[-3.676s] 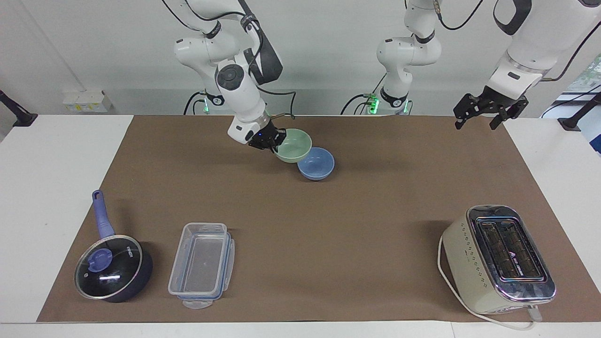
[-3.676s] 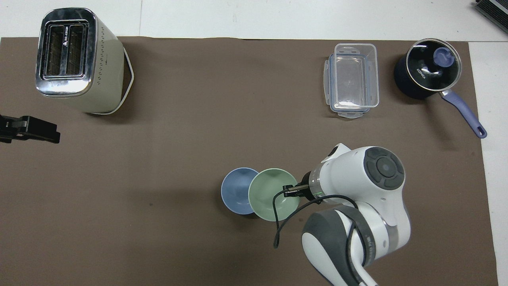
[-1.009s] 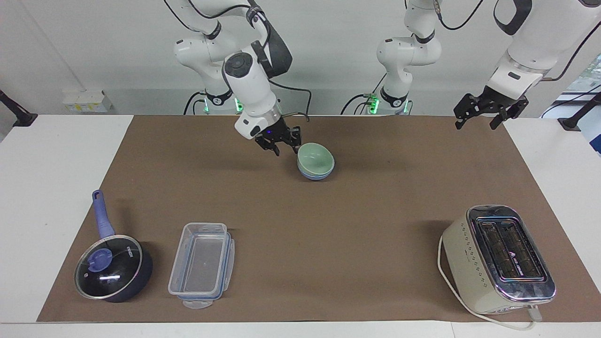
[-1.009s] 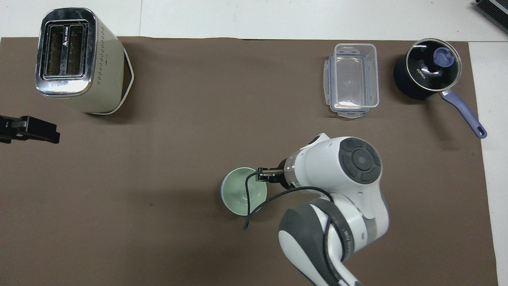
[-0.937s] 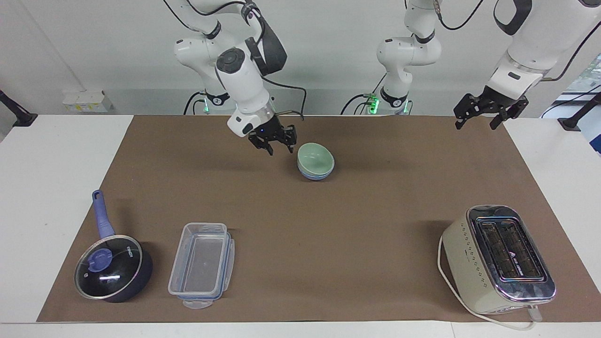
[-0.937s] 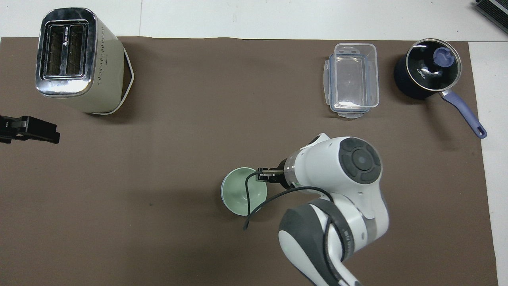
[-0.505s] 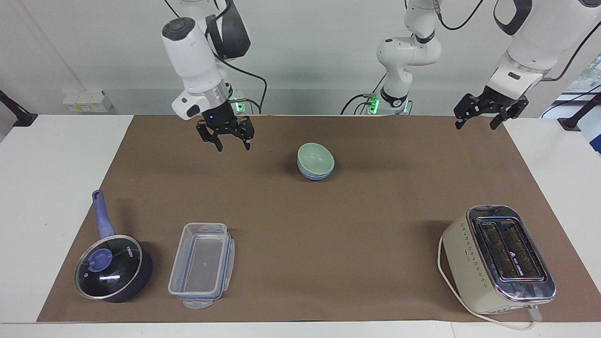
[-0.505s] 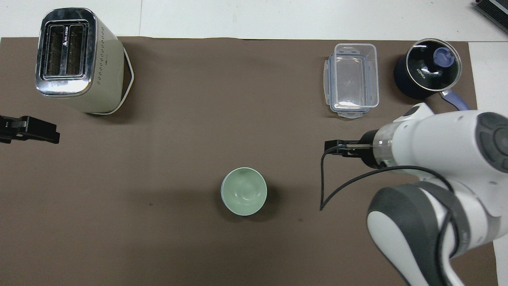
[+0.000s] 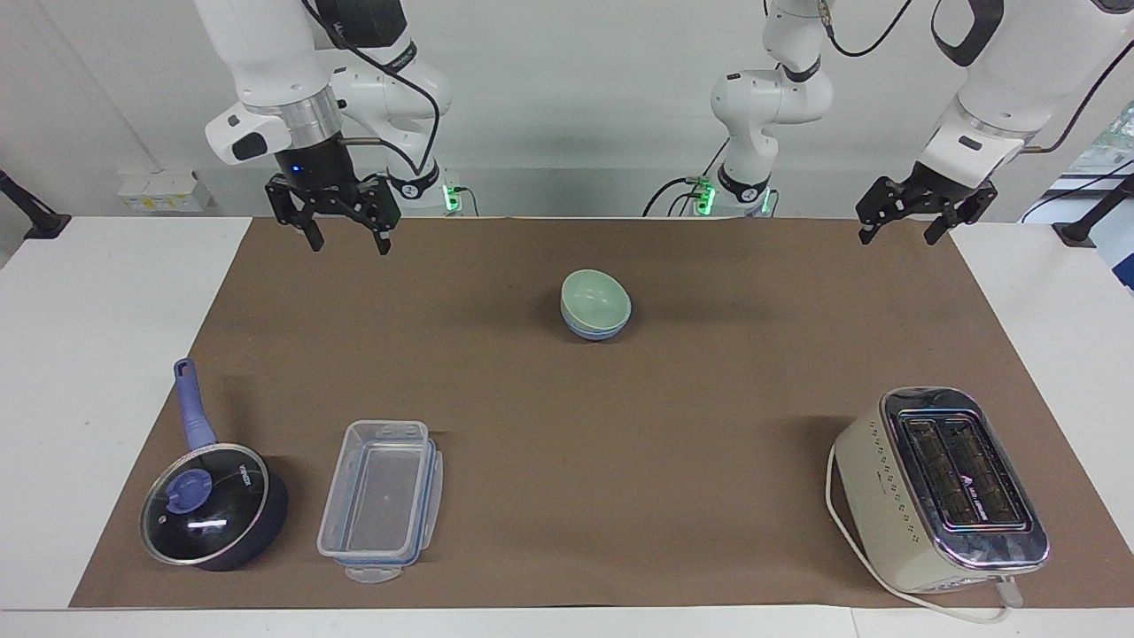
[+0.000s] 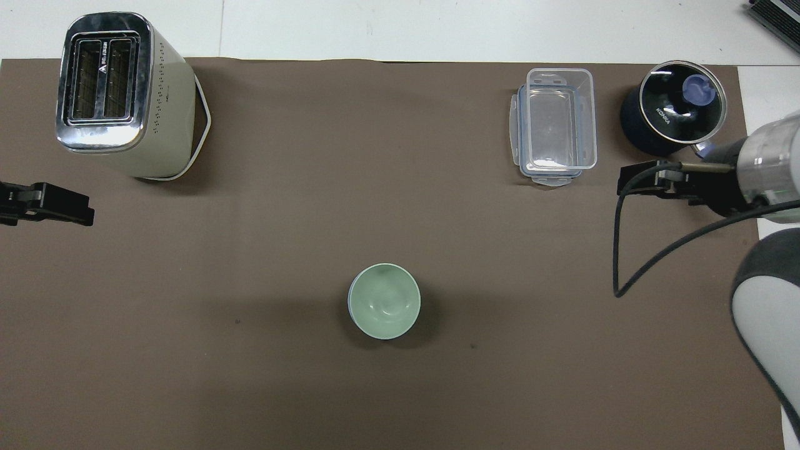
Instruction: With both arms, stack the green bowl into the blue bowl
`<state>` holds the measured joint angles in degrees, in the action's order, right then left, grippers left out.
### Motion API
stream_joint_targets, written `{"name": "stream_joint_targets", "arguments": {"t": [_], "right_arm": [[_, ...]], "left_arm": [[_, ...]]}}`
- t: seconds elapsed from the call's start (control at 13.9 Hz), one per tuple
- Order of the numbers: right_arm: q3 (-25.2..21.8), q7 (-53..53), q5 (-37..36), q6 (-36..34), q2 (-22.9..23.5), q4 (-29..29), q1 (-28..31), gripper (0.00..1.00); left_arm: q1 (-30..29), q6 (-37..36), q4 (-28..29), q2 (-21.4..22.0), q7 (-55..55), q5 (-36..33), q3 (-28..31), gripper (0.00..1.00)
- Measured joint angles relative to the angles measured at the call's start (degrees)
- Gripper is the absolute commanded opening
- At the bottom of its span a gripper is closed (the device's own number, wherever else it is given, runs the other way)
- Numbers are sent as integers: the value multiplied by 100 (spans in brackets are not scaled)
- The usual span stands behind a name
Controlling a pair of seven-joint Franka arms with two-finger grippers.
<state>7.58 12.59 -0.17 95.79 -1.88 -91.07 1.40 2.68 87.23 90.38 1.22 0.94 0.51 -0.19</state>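
Green bowl nests in blue bowl, whose side shows only facing; both end effectors gape empty.

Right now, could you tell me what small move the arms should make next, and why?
Probably none beyond parking: the green bowl already sits nested in the blue bowl, untouched. The right gripper hangs open over the mat's edge at its own end, and the left gripper waits open at its end. I'd simply stop there.

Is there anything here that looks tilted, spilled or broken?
No: the green bowl sits level inside the blue bowl. Nothing is spilled or damaged. The right gripper and left gripper hang open over the table's ends.
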Motion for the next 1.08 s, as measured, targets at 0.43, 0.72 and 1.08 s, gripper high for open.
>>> {"name": "stream_joint_targets", "arguments": {"t": [0.43,0.72,1.08], "right_arm": [[-1,-407,-142,-995,105,706,207,100],[17,-502,-138,-1000,204,719,203,100],[13,-546,-13,-1022,231,695,282,100]], "left_arm": [[0,0,0,0,0,0,0,100],[0,-2,0,0,0,0,0,100],[0,-2,0,0,0,0,0,100]]}}
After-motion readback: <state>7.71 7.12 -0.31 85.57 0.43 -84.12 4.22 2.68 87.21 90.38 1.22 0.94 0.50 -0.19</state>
